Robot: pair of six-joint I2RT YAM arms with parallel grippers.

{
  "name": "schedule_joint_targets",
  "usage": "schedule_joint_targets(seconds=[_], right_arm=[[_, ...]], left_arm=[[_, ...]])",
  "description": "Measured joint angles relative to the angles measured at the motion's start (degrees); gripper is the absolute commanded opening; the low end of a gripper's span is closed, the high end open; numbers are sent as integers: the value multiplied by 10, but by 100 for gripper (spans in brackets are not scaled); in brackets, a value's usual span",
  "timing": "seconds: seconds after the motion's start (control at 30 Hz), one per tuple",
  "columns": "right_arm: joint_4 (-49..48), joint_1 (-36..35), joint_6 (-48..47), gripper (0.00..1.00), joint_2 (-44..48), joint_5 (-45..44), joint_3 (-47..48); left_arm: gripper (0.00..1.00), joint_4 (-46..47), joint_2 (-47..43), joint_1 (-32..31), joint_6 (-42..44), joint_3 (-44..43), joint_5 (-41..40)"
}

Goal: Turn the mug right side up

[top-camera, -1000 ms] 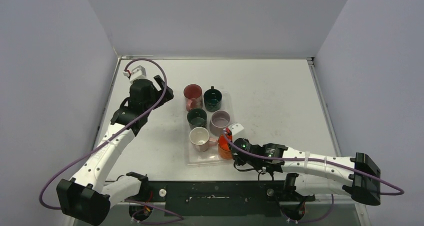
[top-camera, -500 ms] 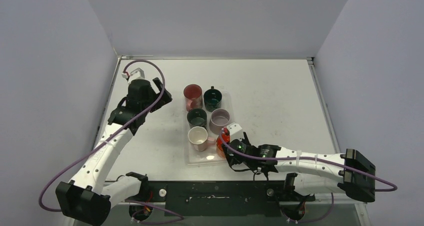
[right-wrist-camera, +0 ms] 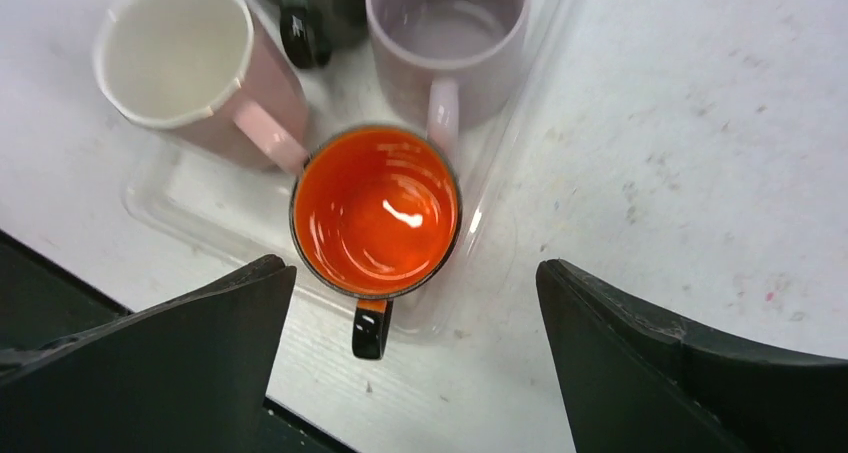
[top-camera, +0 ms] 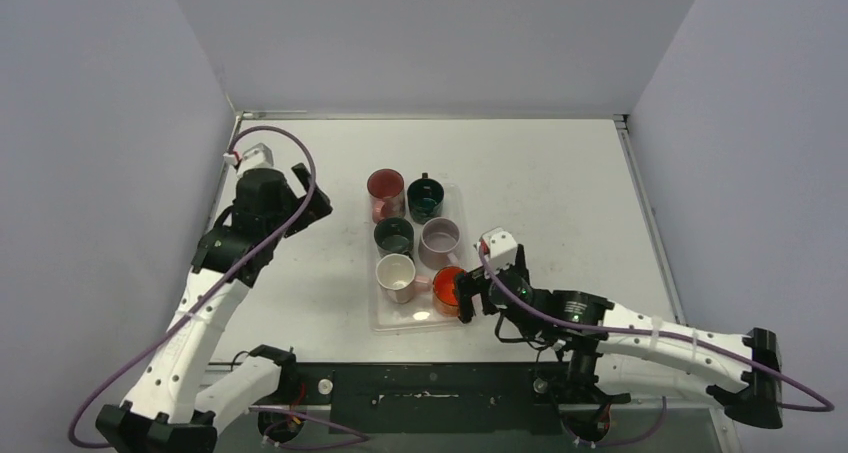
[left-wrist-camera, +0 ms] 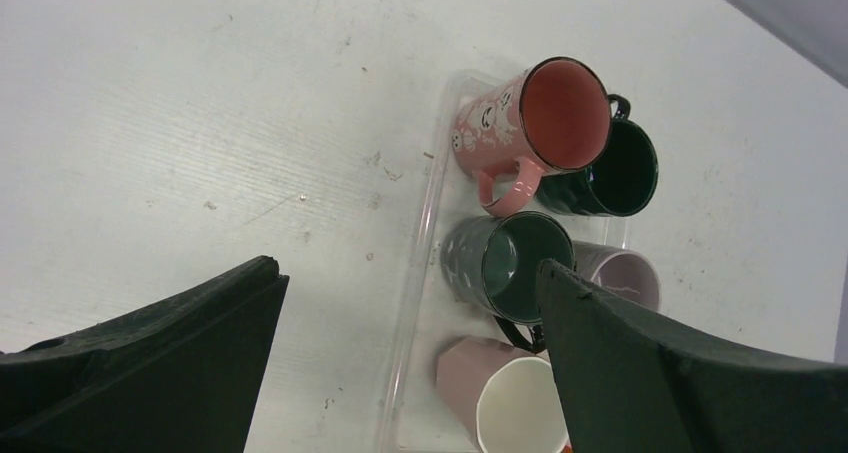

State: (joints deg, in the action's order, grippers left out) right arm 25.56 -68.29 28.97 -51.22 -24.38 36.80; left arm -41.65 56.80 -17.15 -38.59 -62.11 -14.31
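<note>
Change: orange mug (right-wrist-camera: 376,209), held by right claw (right-wrist-camera: 412,269) a second ago, now stands mouth-up in tray (top-camera: 400,316) | right claw: open, withdrawing | left claw (left-wrist-camera: 410,266): open | task: seemingly done

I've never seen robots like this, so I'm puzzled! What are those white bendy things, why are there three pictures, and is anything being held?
Those are two robot arms bolted to a table. One picture looks down from above them. The other two come from cameras on each wrist, so the black shapes at their edges are that arm's own fingers. On the table is a clear tray with six mugs, all open side up. The right hand hovers open at the orange mug. The left hand is open too, beside the tray. Neither holds anything.
</note>
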Motion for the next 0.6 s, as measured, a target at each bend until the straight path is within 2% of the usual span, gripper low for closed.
schedule_joint_targets(seconds=[0.1,0.2,0.33,0.5,0.6], right_arm=[[14,3,-13,99,42,-44,42],[30,29,-19,100,46,-92,89],[41,151,-39,100,35,-112,125],[42,344,-75,100,29,-62,126],[51,416,-91,100,29,-38,134]], left_arm=[[96,-6,-55,0,15,0,-14],[96,-6,-112,0,32,0,-26],[96,-6,-170,0,53,0,-40],[96,-26,-196,0,68,-8,-54],[96,-53,-196,0,77,-30,-61]])
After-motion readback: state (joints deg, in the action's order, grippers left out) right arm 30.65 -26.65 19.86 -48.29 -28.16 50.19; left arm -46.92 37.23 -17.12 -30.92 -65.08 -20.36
